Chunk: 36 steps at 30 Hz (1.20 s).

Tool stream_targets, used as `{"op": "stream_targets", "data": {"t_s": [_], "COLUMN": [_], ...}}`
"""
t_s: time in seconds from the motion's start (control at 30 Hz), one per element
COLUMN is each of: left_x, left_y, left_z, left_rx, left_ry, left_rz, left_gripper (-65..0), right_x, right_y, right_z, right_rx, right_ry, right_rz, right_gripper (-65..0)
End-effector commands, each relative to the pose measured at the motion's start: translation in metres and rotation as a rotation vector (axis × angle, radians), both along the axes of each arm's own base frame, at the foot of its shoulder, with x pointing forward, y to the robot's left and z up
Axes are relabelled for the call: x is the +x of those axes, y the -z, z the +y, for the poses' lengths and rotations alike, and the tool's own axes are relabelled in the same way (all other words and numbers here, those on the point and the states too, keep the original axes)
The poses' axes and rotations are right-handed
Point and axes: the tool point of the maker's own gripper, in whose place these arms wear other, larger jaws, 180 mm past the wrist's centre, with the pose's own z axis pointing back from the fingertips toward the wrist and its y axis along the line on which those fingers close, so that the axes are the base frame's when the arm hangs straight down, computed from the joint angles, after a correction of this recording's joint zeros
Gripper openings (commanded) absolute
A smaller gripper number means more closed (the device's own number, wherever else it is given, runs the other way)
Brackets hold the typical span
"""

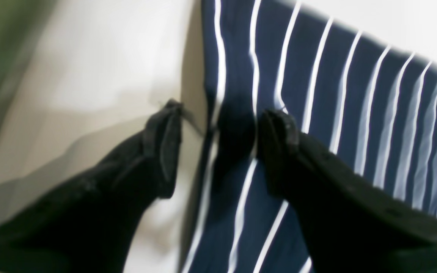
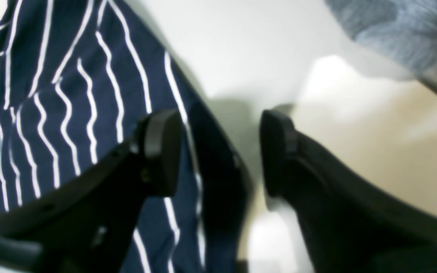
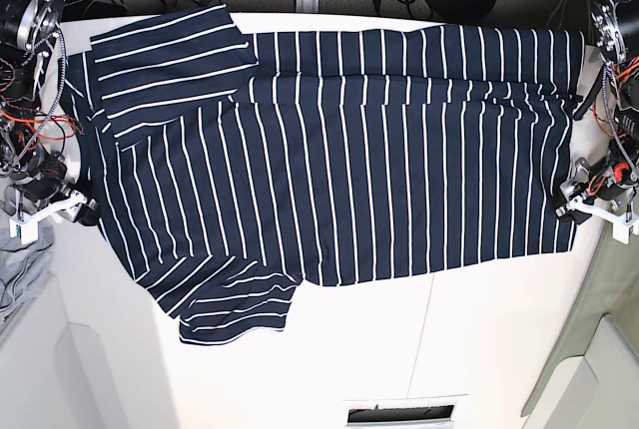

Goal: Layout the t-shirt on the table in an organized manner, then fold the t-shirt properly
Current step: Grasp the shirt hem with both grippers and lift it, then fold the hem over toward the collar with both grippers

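Navy white-striped cotton t-shirt (image 3: 339,160) spread flat on the white matte table (image 3: 479,349).
Left gripper (image 1: 218,148) and right gripper (image 2: 220,151) both gape over its edges (seemingly empty, views blurred).

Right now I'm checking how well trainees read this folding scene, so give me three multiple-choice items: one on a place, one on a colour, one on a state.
1. Where does the t-shirt lie on the table?
A. Spread flat across it
B. Bunched in one corner
C. Hanging wholly off the near edge

2. What colour are the shirt's stripes?
A. Red
B. White
C. Yellow

3. How do the left gripper and the right gripper stand?
A. Both clamped on cloth
B. One open, one shut
C. Both open, holding nothing

Answers:
1 A: the base view shows the shirt laid out wide, both sleeves visible.
2 B: thin white lines run over dark navy cloth in every view.
3 C: each wrist view shows the fingers apart over a shirt edge, with cloth and table seen through the gap.
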Motion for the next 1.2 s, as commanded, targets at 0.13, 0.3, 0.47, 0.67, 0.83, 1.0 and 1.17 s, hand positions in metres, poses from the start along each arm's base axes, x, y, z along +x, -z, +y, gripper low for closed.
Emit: {"op": "stream_targets", "data": {"t_s": [0.13, 0.3, 0.47, 0.67, 0.83, 1.0, 1.17], "left_x": [0.022, 0.021, 0.02, 0.024, 0.017, -0.005, -0.028], "left_y": [-0.018, -0.006, -0.007, -0.037, -0.058, -0.07, -0.075], "left_z": [-0.002, -0.018, -0.015, -0.037, -0.041, -0.036, -0.044], "left_rx": [0.018, 0.026, 0.031, -0.103, -0.248, -0.296, -0.272], "left_ry": [0.009, 0.047, 0.047, 0.233, 0.253, 0.288, 0.373], "left_rz": [-0.06, -0.028, -0.022, -0.108, -0.085, -0.065, -0.037], "left_gripper": [-30.0, -41.4, -63.0, -65.0, -65.0, -65.0, -65.0], "right_x": [0.011, 0.017, 0.02, 0.021, 0.026, 0.01, -0.016], "right_y": [-0.008, -0.014, -0.015, -0.02, -0.044, -0.064, -0.065], "right_z": [0.006, 0.014, 0.018, 0.012, -0.009, -0.031, -0.043], "right_rx": [0.006, 0.027, 0.031, -0.009, -0.073, -0.092, -0.156], "right_ry": [-0.009, -0.027, -0.036, -0.061, -0.08, -0.081, -0.107], "right_rz": [-0.02, -0.045, -0.051, -0.056, -0.096, -0.107, -0.1], "right_gripper": [-31.6, -31.7, -40.6, -65.0, -65.0, -65.0, -65.0]}}
